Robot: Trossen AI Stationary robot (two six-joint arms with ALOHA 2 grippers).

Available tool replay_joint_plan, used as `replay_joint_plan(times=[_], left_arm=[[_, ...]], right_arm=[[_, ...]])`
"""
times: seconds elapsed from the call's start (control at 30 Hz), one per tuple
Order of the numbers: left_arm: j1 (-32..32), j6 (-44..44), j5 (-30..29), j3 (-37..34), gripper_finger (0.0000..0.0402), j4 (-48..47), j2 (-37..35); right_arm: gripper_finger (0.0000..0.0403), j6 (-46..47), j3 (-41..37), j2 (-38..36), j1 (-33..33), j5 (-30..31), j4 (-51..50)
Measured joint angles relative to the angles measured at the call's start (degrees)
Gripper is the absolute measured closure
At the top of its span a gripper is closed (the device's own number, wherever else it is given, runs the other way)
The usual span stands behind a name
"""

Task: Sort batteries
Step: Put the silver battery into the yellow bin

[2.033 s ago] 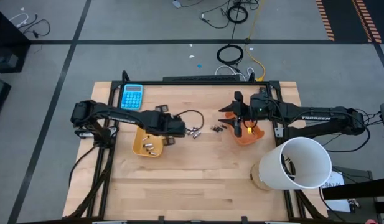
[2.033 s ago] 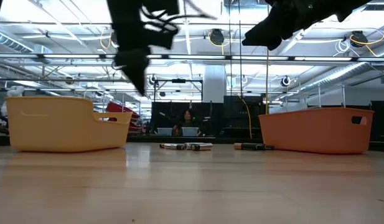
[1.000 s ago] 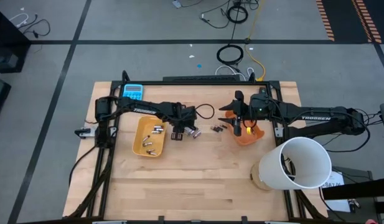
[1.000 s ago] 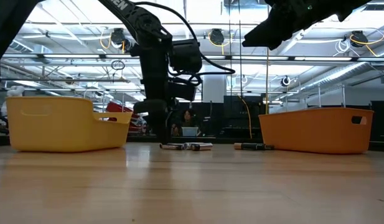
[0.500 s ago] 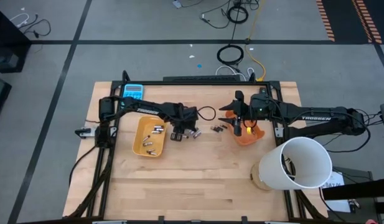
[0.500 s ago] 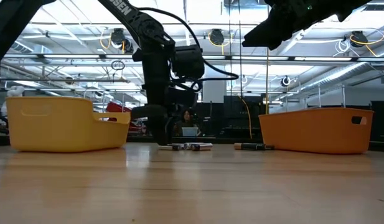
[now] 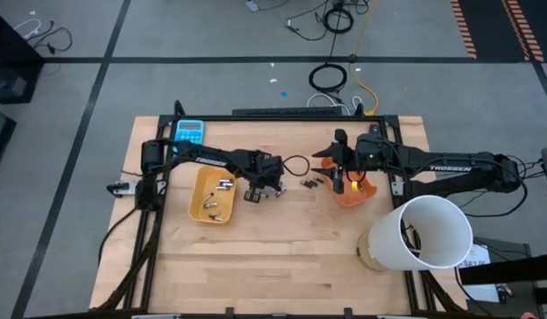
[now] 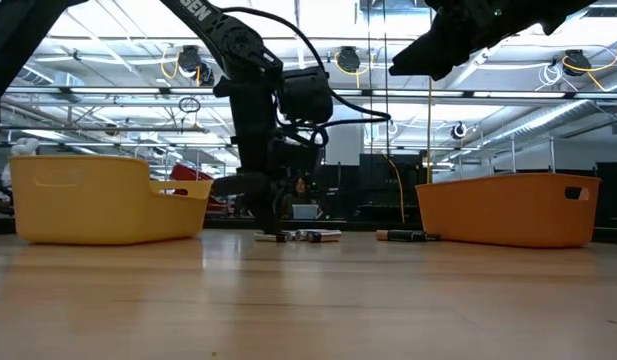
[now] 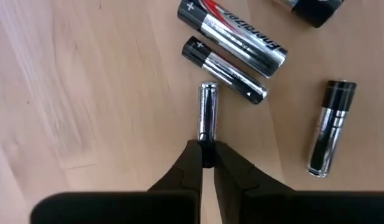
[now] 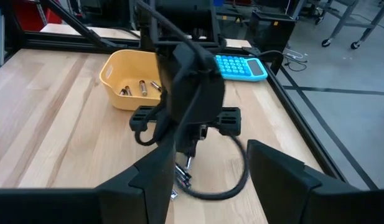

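Observation:
Several batteries [image 9: 232, 37] lie loose on the wooden table between a yellow tray [image 7: 213, 195] and an orange tray [image 7: 355, 190]. My left gripper [image 7: 271, 183] stands over them, pointing steeply down, shut on one slim silvery battery [image 9: 207, 115]. A bigger silver battery and a dark-ended one [image 9: 224, 70] lie just beyond it, and another [image 9: 328, 134] lies to one side. The yellow tray holds several batteries [image 10: 142, 88]. My right gripper [image 10: 210, 186] hangs open above the table beside the orange tray. My left gripper pinches the slim battery's dark end [image 9: 206, 149] between its two fingertips [image 9: 190, 163]. The fingers come from above, pointing steeply down. The battery lies flat on the table, its silver end pointing away from the fingers.
A blue calculator [image 7: 189, 133] lies at the far left corner. A large white cylinder [image 7: 421, 232] stands at the near right edge. A black cable [image 10: 223, 186] loops off my left arm's wrist over the table. Bare wood stretches along the near half of the table.
My left gripper has sunk to the table and edged toward the right, onto the loose batteries. Its fingers have shut on the slim battery's end. The batteries lie where they were.

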Motion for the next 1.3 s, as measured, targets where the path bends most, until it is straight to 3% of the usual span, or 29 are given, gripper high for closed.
replay_joint_plan(times=[0.13,0.27,0.4,0.47,0.57,0.67,0.87,1.0,1.13,1.3], left_arm=[[-1.0,-2.6,-3.4,2.1,0.0381,-6.6,-2.7],[-1.7,-9.0,-3.7,3.6,0.0382,-14.1,-10.8],[-1.9,-25.6,6.5,3.0,0.0382,-24.6,-18.8],[-2.7,-32.8,8.8,2.0,0.037,-27.8,-22.3],[-4.9,-38.5,6.6,-0.1,0.0342,-33.9,-26.9],[-7.3,-42.9,-0.7,-2.8,0.0314,-37.7,-28.9],[-9.7,-43.4,-6.1,-5.1,0.0244,-36.7,-30.4],[-9.6,-39.0,-6.9,-5.0,0.0211,-27.8,-30.5],[-9.6,-32.8,-5.9,-4.8,0.0205,-15.7,-28.2],[-8.0,-25.2,-2.9,-4.9,0.0214,-8.6,-20.7]], right_arm=[[0.0213,0.1,0.0,0.0,0.0,0.0,-0.5],[0.0213,0.3,0.0,0.0,0.0,0.0,-0.8],[0.0213,1.0,0.0,0.0,0.0,0.0,-1.0],[0.0213,1.2,0.0,0.0,0.1,0.0,-0.6],[0.0213,1.4,0.0,0.0,0.6,0.0,-0.5],[0.0213,1.5,0.0,0.0,1.4,0.0,-0.3],[0.0213,1.4,0.0,0.0,1.9,0.0,0.3],[0.0213,1.3,0.0,0.0,1.9,0.0,0.4],[0.0213,1.2,0.0,0.0,1.9,0.0,0.5],[0.0213,1.2,0.0,0.0,1.9,0.0,0.5]])
